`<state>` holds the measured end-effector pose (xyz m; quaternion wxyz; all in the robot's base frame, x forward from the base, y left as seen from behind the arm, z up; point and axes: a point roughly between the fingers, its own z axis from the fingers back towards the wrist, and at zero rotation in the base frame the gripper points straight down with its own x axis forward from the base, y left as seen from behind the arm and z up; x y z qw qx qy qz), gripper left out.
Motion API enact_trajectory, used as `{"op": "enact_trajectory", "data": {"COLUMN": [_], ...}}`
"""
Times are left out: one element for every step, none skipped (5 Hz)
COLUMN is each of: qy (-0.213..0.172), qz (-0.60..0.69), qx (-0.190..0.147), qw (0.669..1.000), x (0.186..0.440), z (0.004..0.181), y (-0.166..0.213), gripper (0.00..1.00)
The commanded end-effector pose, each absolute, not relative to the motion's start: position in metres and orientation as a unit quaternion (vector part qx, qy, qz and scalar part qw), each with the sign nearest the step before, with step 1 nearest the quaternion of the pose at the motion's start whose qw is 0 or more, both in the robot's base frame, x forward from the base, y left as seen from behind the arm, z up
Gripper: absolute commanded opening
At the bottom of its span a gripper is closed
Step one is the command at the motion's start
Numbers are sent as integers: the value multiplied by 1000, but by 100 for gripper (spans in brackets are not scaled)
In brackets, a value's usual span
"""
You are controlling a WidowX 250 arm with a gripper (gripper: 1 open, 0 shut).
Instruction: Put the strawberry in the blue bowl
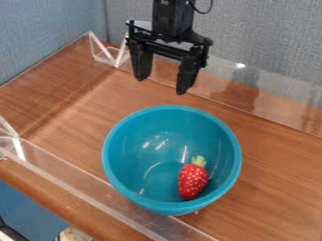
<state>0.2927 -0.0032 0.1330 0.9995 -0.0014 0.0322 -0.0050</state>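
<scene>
While the black two-fingered tool (165, 75) hangs above the brown wooden surface (75, 94), its fingers point straight down and stand wide apart with nothing between them. It sits behind the round, deep, glossy teal-blue plastic bowl (126, 141), well clear of the rim and touching nothing. Down in the bowl lies the small glossy red strawberry with a green leafy top (194, 178), resting against the inner wall on the side nearest the camera and toward the right, its leafy end pointing up and away. Clear plastic walls (51, 165) fence the surface along its front and back edges, and the bowl stands just beside the front one. A blue-grey fabric backdrop (51, 28) rises behind the scene.
</scene>
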Motion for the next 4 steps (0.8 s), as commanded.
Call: {"op": "enact_trajectory", "data": {"qy": [31, 34, 21, 12], "qz": [14, 30, 36, 45], "qx": [-3, -5, -8, -11], "qw": [999, 999, 999, 999], "x": [303, 308, 311, 309], "z": [125, 119, 130, 140], "y": [-7, -12, -5, 2], "gripper": [100, 100, 100, 100]}}
